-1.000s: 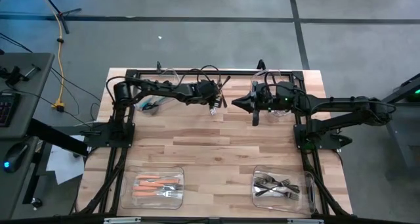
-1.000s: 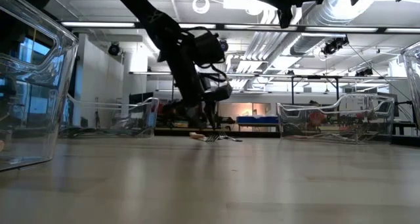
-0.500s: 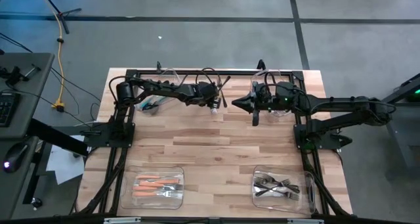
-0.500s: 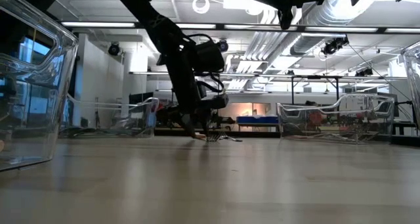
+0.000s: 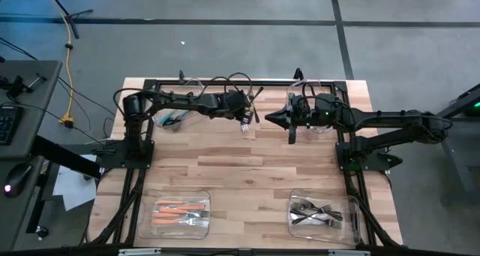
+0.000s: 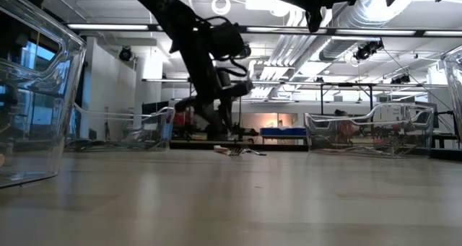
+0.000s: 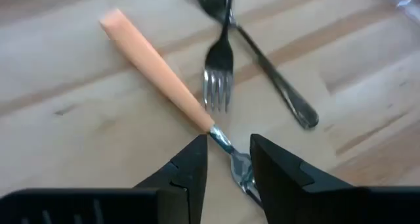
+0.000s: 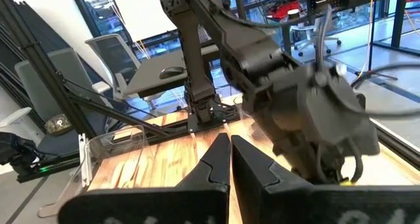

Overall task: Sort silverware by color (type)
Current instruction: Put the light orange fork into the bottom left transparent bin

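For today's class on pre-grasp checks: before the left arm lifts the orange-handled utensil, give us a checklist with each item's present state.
1. Left end effector straddles the metal neck of the orange-handled utensil: not ok, still above it.
2. Fingers fully closed on the neck: not ok, a gap shows.
3. Neighbouring all-metal fork clear of the grip: ok, apart from the fingers, though close to the handle.
4. Right end effector shut and out of the way, raised over the table's far side: ok.
5. Clear plastic bin holding orange-handled pieces ready at the near left: ok.
6. Utensil is a fork or a spoon: a fork, tines show from above.
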